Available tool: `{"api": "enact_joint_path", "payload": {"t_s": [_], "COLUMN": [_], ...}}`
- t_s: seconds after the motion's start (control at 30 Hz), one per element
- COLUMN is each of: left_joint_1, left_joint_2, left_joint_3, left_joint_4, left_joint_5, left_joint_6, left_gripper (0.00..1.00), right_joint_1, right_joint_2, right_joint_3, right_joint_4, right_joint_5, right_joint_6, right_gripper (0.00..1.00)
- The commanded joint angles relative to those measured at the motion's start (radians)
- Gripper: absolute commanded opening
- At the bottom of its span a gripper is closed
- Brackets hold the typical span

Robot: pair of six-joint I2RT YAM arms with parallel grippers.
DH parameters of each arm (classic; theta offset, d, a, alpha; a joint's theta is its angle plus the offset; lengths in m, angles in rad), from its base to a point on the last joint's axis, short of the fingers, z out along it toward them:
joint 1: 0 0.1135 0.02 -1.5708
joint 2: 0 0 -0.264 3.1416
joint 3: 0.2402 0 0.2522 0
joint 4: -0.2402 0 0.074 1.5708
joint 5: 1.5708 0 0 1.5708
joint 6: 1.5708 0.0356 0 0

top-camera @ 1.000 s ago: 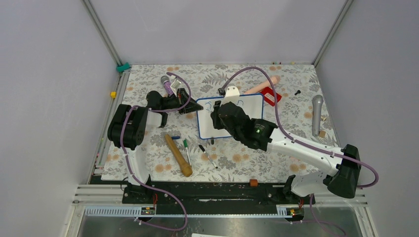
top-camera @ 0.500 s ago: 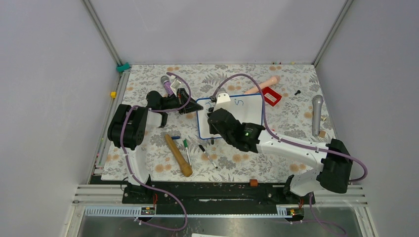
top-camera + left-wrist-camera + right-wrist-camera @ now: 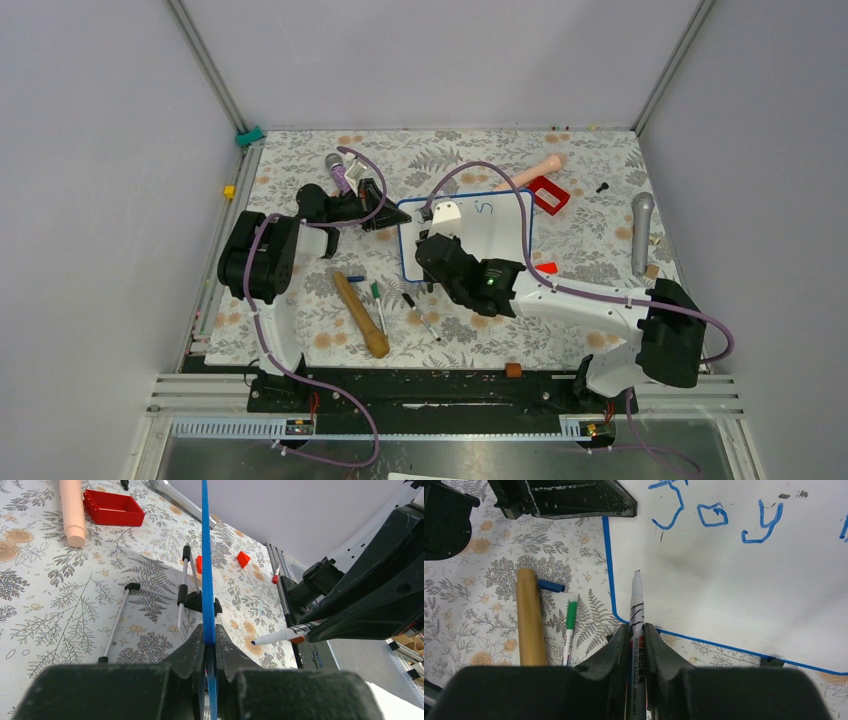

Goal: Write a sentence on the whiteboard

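Observation:
The whiteboard stands tilted on the floral mat, blue-framed. My left gripper is shut on its left frame edge; in the left wrist view the blue frame runs straight up from between the closed left gripper. My right gripper is shut on a white marker. The marker's tip points at the whiteboard near its lower left corner, below the "J". Whether the tip touches, I cannot tell. Of the sentence, blue "Joy" and the start of another stroke show. In the top view my right gripper covers the board's left part.
A wooden stick, a green marker, a blue cap and a black pen lie near the board's front left. A red box and a pink cylinder lie behind it. A grey microphone lies at the right.
My right arm has come down, lowering the marker. The left gripper has kept its hold without moving.

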Motion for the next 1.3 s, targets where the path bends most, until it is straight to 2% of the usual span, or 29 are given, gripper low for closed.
{"api": "enact_joint_path", "payload": {"t_s": [0.0,0.5,1.27], "left_joint_1": [-0.012,-0.013,-0.012], "left_joint_2": [0.022,0.032,0.036], "left_joint_3": [-0.016,-0.014,-0.012], "left_joint_4": [0.04,0.04,0.04], "left_joint_5": [0.111,0.108,0.112], "left_joint_6": [0.094,0.094,0.094], "left_gripper": [0.0,0.0,0.0], "right_joint_1": [0.022,0.024,0.024], "right_joint_2": [0.025,0.037,0.114], "right_joint_3": [0.004,-0.054,0.044], "right_joint_4": [0.001,0.088,0.017], "right_joint_5": [0.069,0.092,0.133], "right_joint_6": [0.029,0.004,-0.02], "right_gripper": [0.0,0.0,0.0]}}
